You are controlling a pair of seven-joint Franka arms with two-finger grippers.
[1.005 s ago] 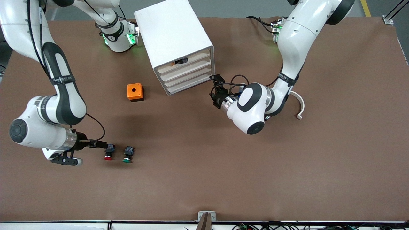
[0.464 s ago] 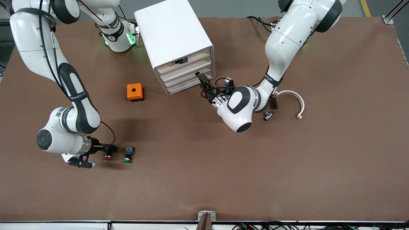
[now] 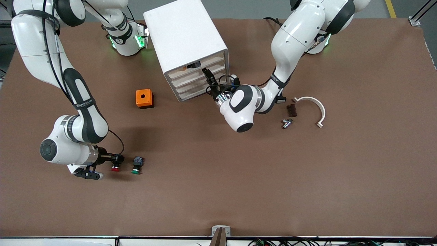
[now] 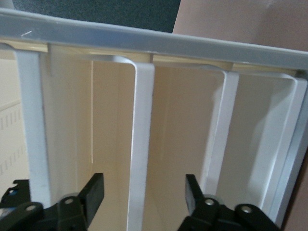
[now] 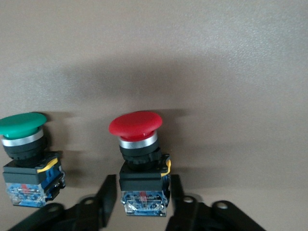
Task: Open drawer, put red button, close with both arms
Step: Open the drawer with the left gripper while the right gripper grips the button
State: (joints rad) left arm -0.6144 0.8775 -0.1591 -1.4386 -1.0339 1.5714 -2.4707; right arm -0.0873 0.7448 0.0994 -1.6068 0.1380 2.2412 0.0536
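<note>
The white cabinet [image 3: 184, 30] stands near the robots' bases, all four slim drawer fronts shut. My left gripper [image 3: 208, 78] is at its front, open. In the left wrist view this gripper [image 4: 143, 195] straddles the upright lip of the second drawer [image 4: 142, 144] without touching it. The red button [image 3: 115, 167] lies on the table near the right arm's end. My right gripper [image 3: 117, 158] is at table height, open. In the right wrist view this gripper [image 5: 142, 195] has a finger on either side of the red button's [image 5: 137, 126] black body, a hair apart from it.
A green button [image 3: 136, 169] lies just beside the red one, also in the right wrist view [image 5: 21, 126]. An orange cube [image 3: 144, 98] sits beside the cabinet. A white curved piece [image 3: 315, 106], a small brown block [image 3: 291, 110] and a metal part [image 3: 286, 123] lie near the left arm's elbow.
My left gripper has swung along the cabinet front from its corner onto the drawer fronts. My right gripper came down around the red button, then stayed nearly still.
</note>
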